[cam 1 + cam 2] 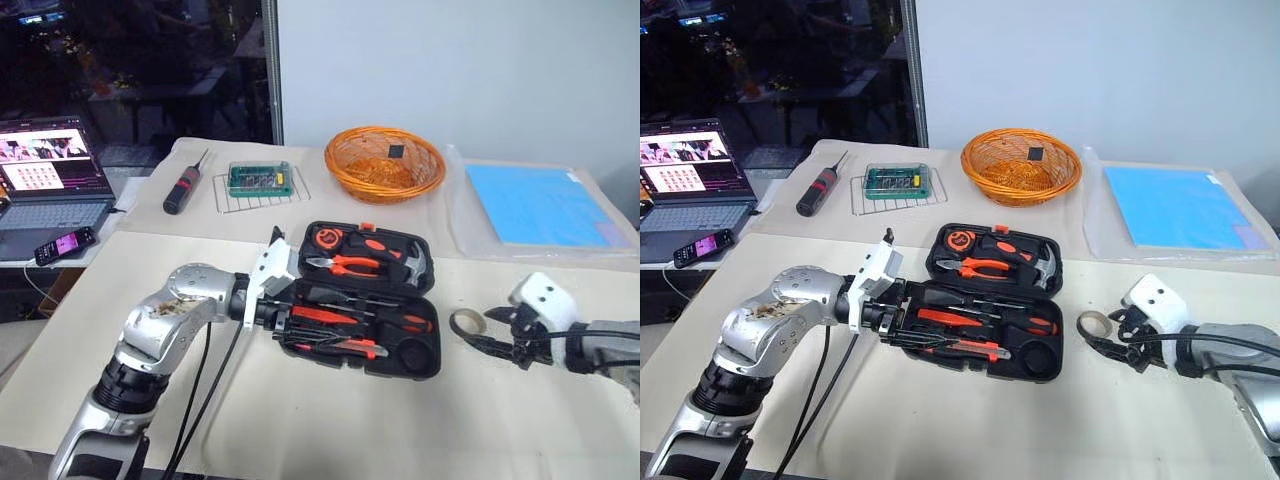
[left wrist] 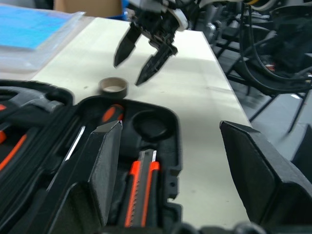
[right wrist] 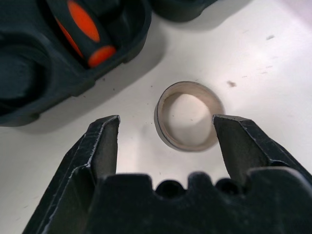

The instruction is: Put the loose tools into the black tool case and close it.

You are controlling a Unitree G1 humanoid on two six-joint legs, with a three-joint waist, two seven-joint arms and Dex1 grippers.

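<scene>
Under the part-open, empty left pincer the loose tools lie in the unclosed black tool case, right pincer parted around a tape ring

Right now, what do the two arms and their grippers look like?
Both arms have silver-grey metal shells with a white wrist housing. The left arm has black cables hanging beside it; the right arm carries a black cable. The left gripper and right gripper each have two black, wedge-shaped fingers.
</scene>
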